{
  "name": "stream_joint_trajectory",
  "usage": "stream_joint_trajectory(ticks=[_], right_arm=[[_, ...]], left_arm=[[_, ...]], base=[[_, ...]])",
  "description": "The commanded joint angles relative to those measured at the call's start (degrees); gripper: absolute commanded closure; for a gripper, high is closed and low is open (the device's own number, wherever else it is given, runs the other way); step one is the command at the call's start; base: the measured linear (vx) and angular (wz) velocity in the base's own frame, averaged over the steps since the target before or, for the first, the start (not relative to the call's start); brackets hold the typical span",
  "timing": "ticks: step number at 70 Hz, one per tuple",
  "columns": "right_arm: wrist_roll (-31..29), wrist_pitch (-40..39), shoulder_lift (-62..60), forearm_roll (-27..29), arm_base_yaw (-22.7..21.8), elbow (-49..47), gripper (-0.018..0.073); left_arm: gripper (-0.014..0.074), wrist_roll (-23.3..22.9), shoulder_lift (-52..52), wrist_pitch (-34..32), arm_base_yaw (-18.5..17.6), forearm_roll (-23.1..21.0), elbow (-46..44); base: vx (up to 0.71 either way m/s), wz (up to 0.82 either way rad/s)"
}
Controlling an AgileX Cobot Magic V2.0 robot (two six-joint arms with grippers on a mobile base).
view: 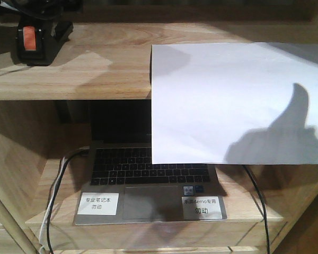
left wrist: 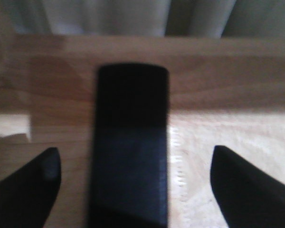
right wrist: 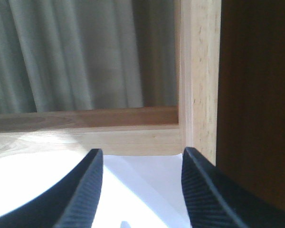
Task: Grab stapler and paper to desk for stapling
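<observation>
Nearest you, a laptop (view: 148,196) is sitting open below the paper (view: 228,100). The paper is hanging over the shelf (view: 69,74) edge; it looks light and floppy, so pinch that overhang. Well left of the paper, the rigid stapler (left wrist: 130,118) is lying between your left gripper (left wrist: 133,151)'s spread fingers, untouched. Your right gripper (right wrist: 142,152) is hovering open above the paper, empty.

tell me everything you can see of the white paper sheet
The paper is one plain white blank rectangular sheet, flat and uncreased. Its back part lies on the light wooden desk; its front overhangs the edge, hiding part of the laptop below. Its right side runs out of view. A dark shadow falls on its lower right. The right gripper is open over it; contact cannot be told.
</observation>
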Motion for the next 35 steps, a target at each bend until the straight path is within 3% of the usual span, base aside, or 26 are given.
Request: stream_joint_trajectory(ticks=[1, 8, 19, 24, 35], right_arm=[[-0.4, -4.0, 0.6, 0.0, -0.3, -1.7, 0.0203], [-0.4, -4.0, 0.6, 0.0, -0.3, -1.7, 0.0203], [-0.4, -4.0, 0.6, 0.0, -0.3, -1.7, 0.0203], [-0.4, -4.0, 0.6, 0.0, -0.3, -1.7, 0.0203], [-0.4, -4.0, 0.6, 0.0, -0.3, -1.7, 0.0203]], left_arm=[[0.0034, 1.6, -1.9, -3.5, 0.0, 0.3, -1.5], [0.0071, 1.6, -1.8, -2.9, 0.0, 0.3, -1.5], [0.0202, 1.6, -1.8, -1.7, 0.0, 0.3, -1.5], [0.0295, 1.6, -1.8, -1.6, 0.0, 0.3, -1.5], [0.0591, 1.3, -1.9, -1.3, 0.0, 0.1, -1.5]], base=[[0.00, 0.00], [0.00, 0.00], [0.00, 0.00], [0.00, 0.00], [0.00, 0.00]])
